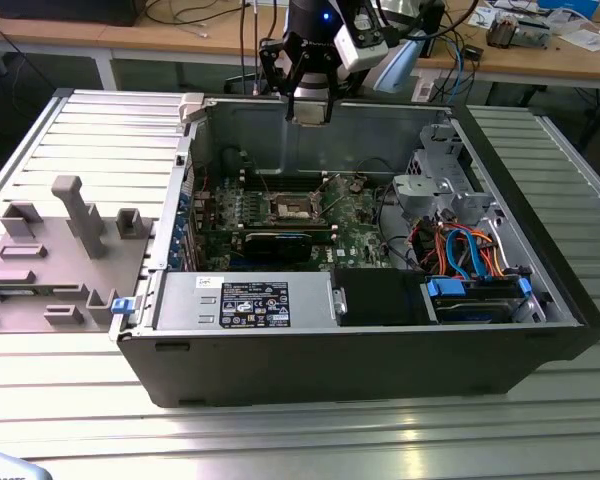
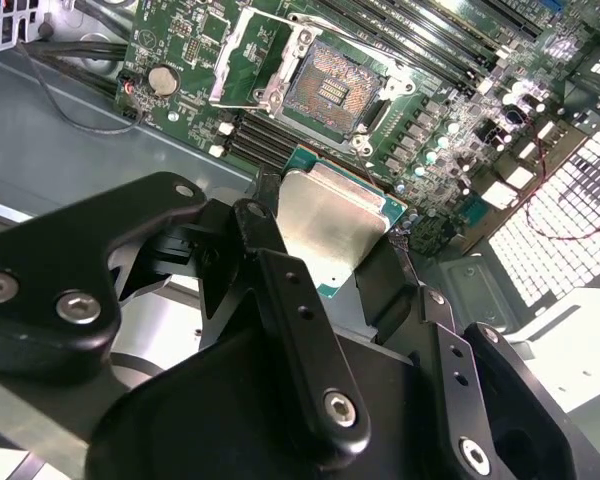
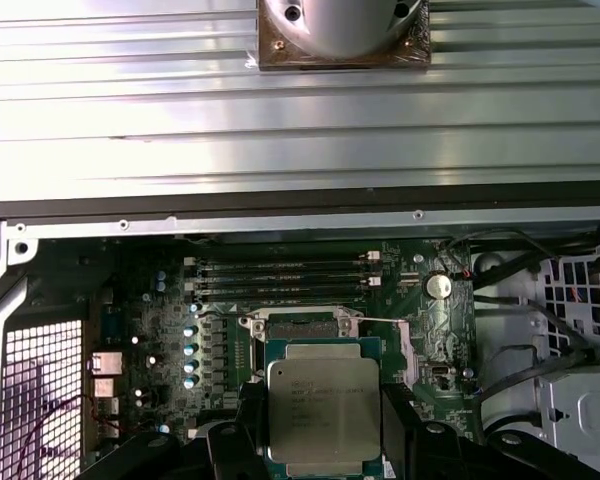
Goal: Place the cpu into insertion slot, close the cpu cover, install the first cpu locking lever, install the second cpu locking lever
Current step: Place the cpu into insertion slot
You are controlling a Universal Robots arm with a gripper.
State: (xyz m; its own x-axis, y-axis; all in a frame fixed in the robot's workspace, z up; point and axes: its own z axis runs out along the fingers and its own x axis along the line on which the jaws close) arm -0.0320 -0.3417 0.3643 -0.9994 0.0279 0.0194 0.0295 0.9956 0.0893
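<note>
cpu [image 2: 330, 225] pinched by its edges in my gripper [image 1: 310, 112] jaws, well above insertion slot [image 2: 330, 90]; cpu cover [image 2: 248, 60] flipped up, open air betw. Top print unreadable.

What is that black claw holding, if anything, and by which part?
The black gripper holds the small square silver-topped cpu chip by two opposite edges.

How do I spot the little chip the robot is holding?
Find the open computer case with the green motherboard inside. Above it, the black gripper pinches the cpu: a small flat square with a shiny silver-grey top and green edge, unlike the round coin battery and the dark empty insertion slot on the board.
</note>
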